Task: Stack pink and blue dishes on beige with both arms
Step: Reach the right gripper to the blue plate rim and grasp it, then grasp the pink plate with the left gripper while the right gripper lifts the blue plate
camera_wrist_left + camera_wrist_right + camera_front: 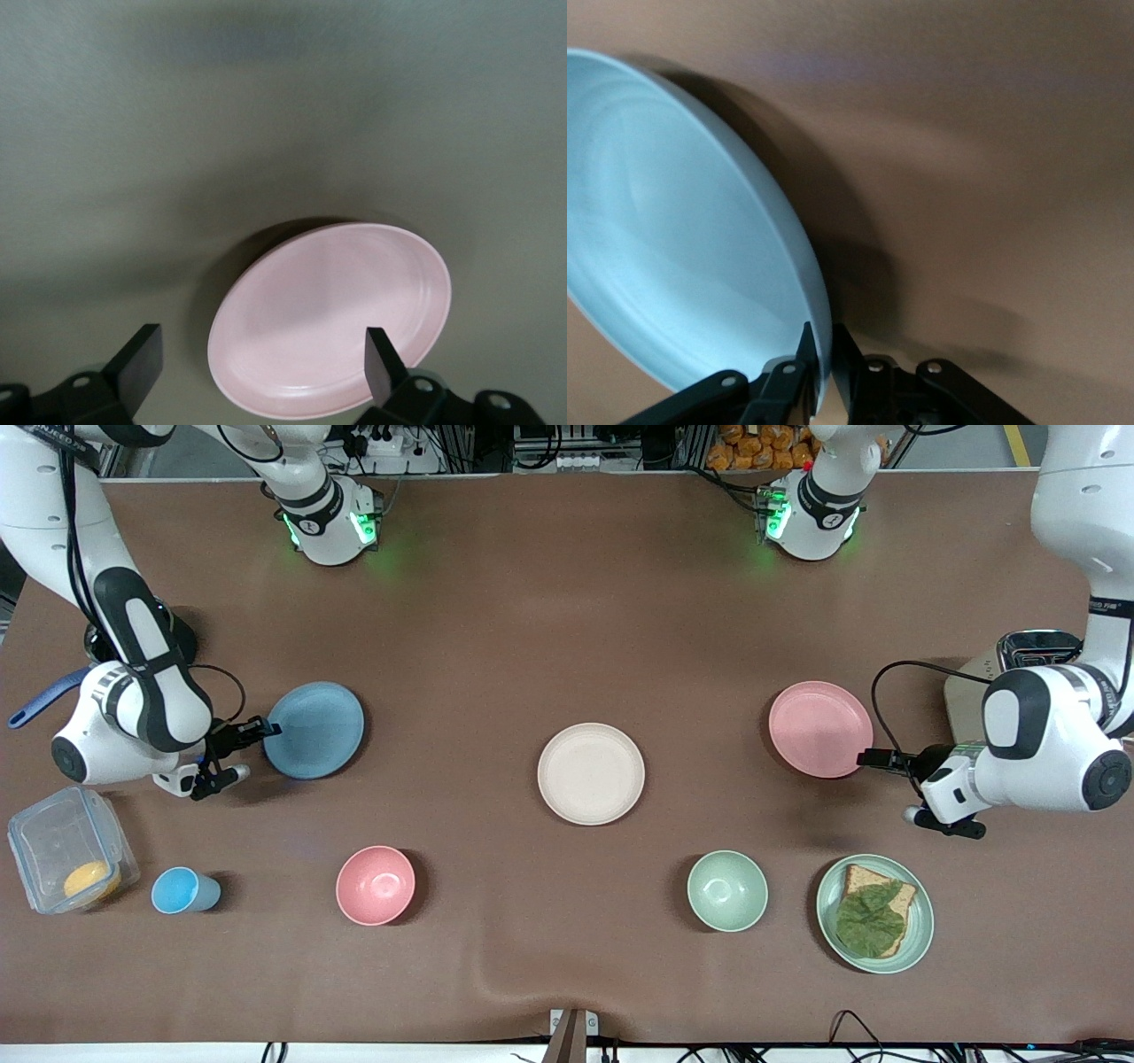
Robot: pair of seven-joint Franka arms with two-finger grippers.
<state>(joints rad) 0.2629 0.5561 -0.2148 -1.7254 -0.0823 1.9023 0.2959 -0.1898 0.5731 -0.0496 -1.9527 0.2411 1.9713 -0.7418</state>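
The light blue plate (314, 730) is at the right arm's end of the table. My right gripper (268, 729) is shut on its rim, and the plate (682, 248) looks tilted, casting a dark shadow, with the rim pinched in my right gripper (824, 354). The pale pink plate (820, 729) lies flat at the left arm's end. My left gripper (893, 786) is open beside its edge. In the left wrist view the pink plate (332, 319) sits partly between the spread fingers of my left gripper (261, 367). The beige plate (591, 773) lies bare mid-table.
Nearer the front camera stand a blue cup (182, 891), a pink bowl (376, 885), a green bowl (727, 890) and a green plate with toast and a leaf (875, 912). A clear plastic box (71, 861) sits by the right arm.
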